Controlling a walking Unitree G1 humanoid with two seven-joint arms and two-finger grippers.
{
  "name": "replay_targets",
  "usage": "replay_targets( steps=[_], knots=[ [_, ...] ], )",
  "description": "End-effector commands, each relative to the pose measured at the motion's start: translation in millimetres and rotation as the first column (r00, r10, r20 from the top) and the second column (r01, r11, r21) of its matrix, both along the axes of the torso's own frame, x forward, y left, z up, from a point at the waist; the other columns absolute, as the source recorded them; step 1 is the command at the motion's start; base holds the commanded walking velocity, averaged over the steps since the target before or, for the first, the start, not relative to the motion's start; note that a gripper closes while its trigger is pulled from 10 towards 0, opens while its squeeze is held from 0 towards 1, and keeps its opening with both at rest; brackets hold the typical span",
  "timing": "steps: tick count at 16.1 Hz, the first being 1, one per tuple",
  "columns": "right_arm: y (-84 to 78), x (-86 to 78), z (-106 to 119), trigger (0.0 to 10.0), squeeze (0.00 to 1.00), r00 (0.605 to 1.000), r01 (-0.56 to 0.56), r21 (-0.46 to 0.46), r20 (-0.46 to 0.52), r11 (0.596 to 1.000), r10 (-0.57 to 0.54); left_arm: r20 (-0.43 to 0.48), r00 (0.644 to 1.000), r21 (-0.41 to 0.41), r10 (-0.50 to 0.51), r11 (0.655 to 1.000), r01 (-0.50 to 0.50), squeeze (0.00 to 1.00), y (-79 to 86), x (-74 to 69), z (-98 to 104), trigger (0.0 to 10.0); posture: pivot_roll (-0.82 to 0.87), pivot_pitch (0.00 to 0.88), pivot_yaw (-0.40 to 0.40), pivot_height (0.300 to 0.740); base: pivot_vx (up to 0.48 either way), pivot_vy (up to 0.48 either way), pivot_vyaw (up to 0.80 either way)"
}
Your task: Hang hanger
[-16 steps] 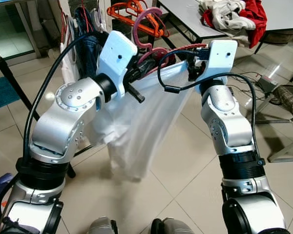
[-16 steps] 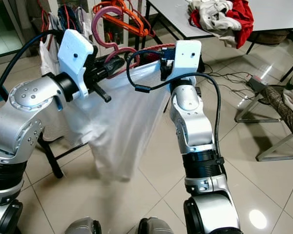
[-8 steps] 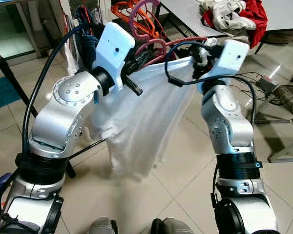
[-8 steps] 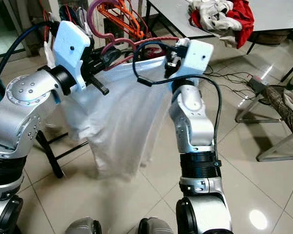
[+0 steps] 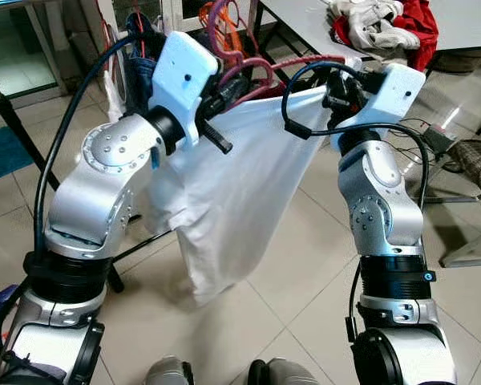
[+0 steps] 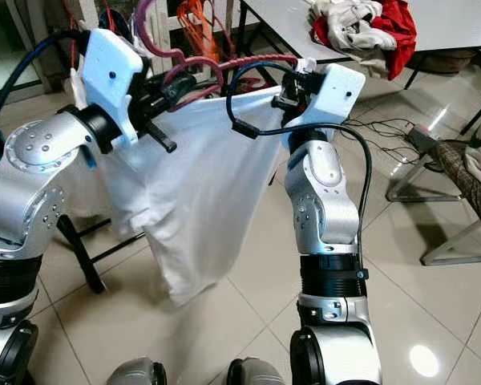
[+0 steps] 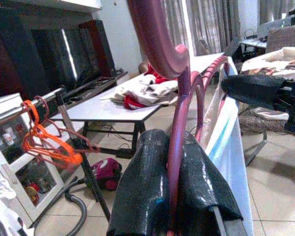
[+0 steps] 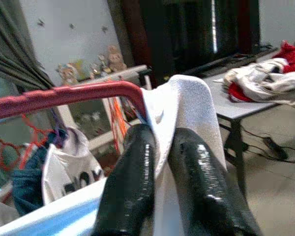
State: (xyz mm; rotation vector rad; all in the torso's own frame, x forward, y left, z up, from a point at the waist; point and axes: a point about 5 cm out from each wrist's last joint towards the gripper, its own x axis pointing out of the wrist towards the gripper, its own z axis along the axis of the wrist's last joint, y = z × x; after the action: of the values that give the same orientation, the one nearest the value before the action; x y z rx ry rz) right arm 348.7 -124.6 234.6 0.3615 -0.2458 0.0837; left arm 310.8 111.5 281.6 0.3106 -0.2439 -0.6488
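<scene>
Both arms raised, elbows bent, forearms angled inward toward each other in front of the robot. Left claw point(image 7: 174, 172) pinches the stem of the maroon hanger point(image 5: 260, 68) just below its hook, fingers point(image 7: 142, 182) pressed together on either side of it. Right claw point(image 8: 162, 152) is pinched on the shoulder of the white shirt point(image 5: 240, 184) where the fabric wraps over the hanger's end. The hanger is held roughly level between the two claws, hook pointing up, shirt draped from it and hanging clear of the tiled floor point(image 5: 305, 281). Beyond the hanger is a rack point(image 5: 16, 128) with clothes and a bunch of orange hangers point(image 7: 49, 142). A counter point(image 6: 433, 24) off to the right carries a heap of white and red clothes point(image 6: 361, 24).
</scene>
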Motion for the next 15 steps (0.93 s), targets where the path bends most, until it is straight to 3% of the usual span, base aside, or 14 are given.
replay_targets(
  steps=[1, 10, 11, 15],
  knots=[
    [-7.1, -4.1, 6, 0.0, 0.00, 0.999, 0.006, 0.043, 0.050, 0.999, -0.009, 0.064, 0.998, -0.020, 0.012, 1.000, -0.011, 0.00, 1.8, -0.5, 14, 10.0, 0.02, 0.066, -0.074, 0.740, 0.000, 0.000, 0.00],
    [-9.4, -5.3, 13, 0.0, 0.00, 0.994, -0.011, 0.055, 0.106, 0.998, 0.005, 0.068, 0.997, 0.002, 0.028, 1.000, -0.028, 0.00, 5.3, 0.4, 12, 10.0, 0.02, 0.067, -0.078, 0.740, 0.000, 0.000, 0.00],
    [-17.8, -6.3, 19, 0.0, 0.00, 0.991, 0.014, 0.050, 0.134, 0.999, -0.021, 0.066, 0.997, 0.041, 0.049, 0.998, -0.052, 0.00, 11.3, 2.2, 8, 10.0, 0.02, 0.068, -0.077, 0.740, 0.000, 0.000, 0.00],
    [-49.0, -4.8, 27, 0.0, 0.00, 0.980, 0.104, 0.058, 0.165, 0.993, -0.112, 0.056, 0.997, 0.073, 0.045, 0.996, -0.049, 0.00, 23.0, 0.9, 5, 10.0, 0.02, 0.069, -0.075, 0.740, 0.000, 0.000, 0.00]
  ],
)
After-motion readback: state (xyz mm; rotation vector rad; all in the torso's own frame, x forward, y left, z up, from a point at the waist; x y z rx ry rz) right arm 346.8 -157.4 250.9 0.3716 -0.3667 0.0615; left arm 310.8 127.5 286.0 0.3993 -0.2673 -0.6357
